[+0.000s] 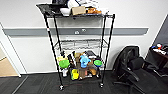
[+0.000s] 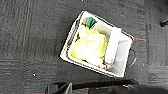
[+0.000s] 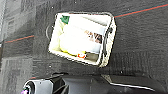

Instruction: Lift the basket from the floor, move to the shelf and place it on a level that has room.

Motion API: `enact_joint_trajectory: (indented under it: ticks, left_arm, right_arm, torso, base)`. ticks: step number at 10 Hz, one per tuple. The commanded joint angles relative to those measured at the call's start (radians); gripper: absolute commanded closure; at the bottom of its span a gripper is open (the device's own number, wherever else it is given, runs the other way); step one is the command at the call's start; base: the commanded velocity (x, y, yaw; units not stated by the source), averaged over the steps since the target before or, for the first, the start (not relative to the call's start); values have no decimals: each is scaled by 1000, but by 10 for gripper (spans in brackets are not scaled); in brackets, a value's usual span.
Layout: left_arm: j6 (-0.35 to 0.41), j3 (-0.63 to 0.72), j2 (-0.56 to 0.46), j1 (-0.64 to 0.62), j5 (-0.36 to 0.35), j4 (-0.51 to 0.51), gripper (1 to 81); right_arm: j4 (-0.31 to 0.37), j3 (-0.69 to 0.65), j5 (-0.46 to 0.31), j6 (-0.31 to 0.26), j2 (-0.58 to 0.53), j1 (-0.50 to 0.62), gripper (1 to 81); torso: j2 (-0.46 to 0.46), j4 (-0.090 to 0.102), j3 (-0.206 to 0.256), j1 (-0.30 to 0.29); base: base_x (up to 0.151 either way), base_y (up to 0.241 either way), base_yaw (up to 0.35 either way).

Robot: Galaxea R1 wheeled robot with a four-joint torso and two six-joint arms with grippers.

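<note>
The basket [image 2: 97, 43] sits on the floor [image 2: 30, 37] awaiting lifting, the shelf [image 1: 80, 47] has a bare level [image 1: 80, 45]; I cannot tell either gripper's jaw state.

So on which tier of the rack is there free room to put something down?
The level second from the top looks bare between the shelf's poles. The top tier is crowded with a cardboard box and other items. The lower tier is packed with colourful items.
</note>
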Motion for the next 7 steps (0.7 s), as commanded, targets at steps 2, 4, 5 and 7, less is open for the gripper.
enact_joint_trajectory:
  ticks: [2,4,5,7]
  left_arm:
    - [-3,-6,-21,-122,93,8,10]
    - [-3,-51,-4,-155,122,8,10]
    - [-3,-96,14,-171,130,9,10]
    - [-1,-157,51,-202,159,27,10]
  right_arm:
    - [14,59,-47,0,-30,68,10]
    - [16,101,-47,0,-54,67,10]
    - [16,116,-47,0,-61,65,10]
    - [26,121,-59,0,-64,68,10]
  torso:
    - [-124,0,-116,79]
    - [-195,0,-183,125]
    - [-230,0,-211,147]
    - [-294,0,-180,188]
  base:
    - [0,0,0]
    - [0,0,0]
    - [0,0,0]
    - [0,0,0]
